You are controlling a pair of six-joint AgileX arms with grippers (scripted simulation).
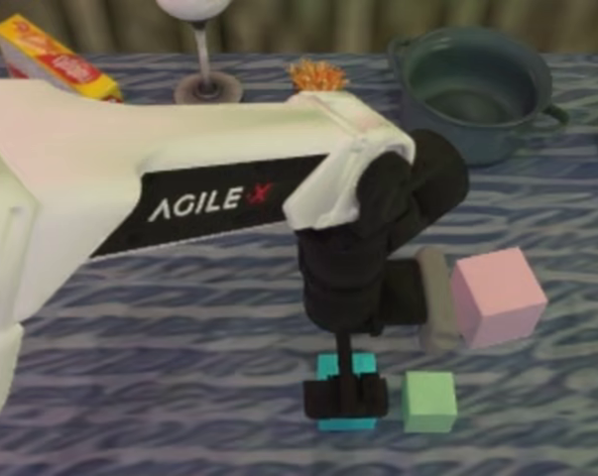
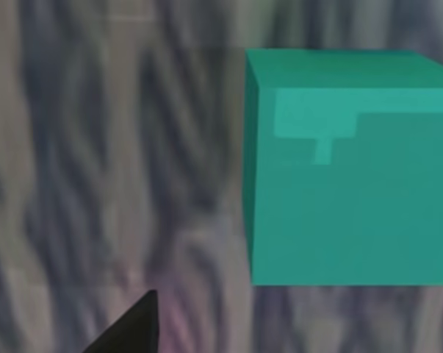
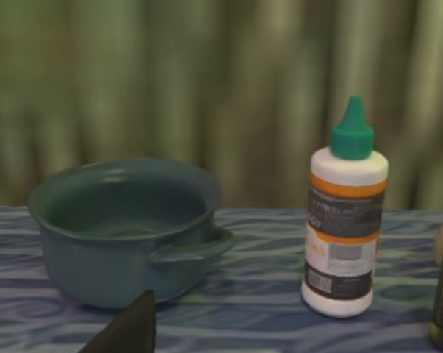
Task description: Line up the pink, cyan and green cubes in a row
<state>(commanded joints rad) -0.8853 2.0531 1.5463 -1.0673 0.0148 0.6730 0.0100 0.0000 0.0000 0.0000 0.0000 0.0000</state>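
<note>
Left pincer (image 1: 345,397) over cyan cube (image 1: 345,395); only right wrist shows bottle (image 3: 345,213).

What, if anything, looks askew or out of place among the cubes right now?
The pink cube sits farther back than the cyan cube and green cube, and is turned askew. Nothing looks spilled or damaged.
</note>
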